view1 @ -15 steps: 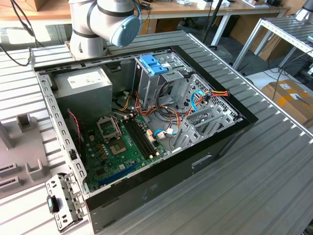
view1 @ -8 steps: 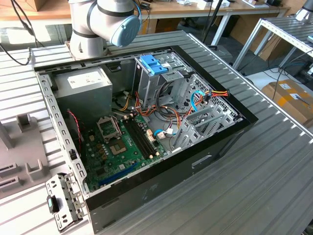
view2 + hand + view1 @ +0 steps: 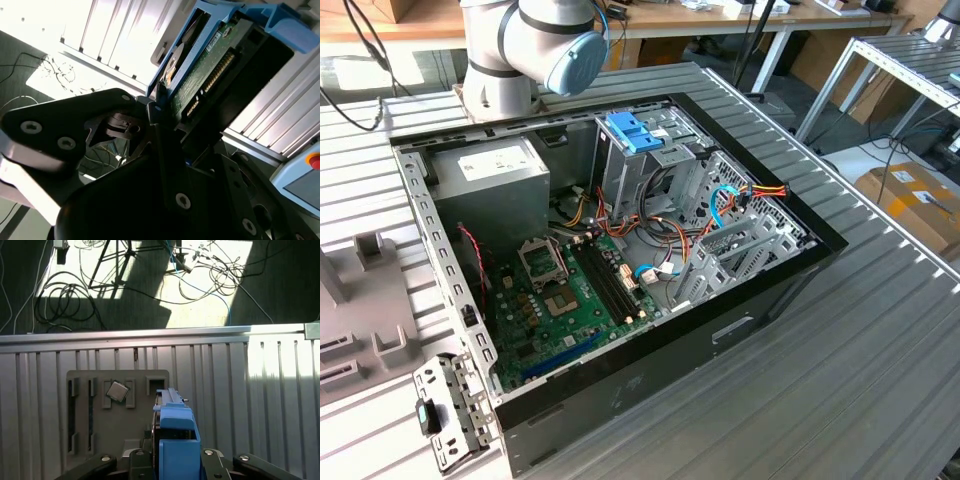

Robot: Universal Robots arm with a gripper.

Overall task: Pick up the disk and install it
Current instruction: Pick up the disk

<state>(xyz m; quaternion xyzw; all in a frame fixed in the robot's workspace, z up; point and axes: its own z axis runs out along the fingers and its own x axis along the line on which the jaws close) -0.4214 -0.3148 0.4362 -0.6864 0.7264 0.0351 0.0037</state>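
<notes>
In the second wrist view the pincer (image 3: 159, 107), lower centre, pinches the disk (image 3: 207, 57), which slants to the upper right, circuit side showing. Pick-up looks done, but the disk is not yet installed. Seating it calls for squaring its rails to the open computer case (image 3: 650, 385).

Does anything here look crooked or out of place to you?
In the first wrist view, the small square chip sits turned at an angle in its pocket on the grey holder, not square with it. The disk in the gripper looks undamaged.
</notes>
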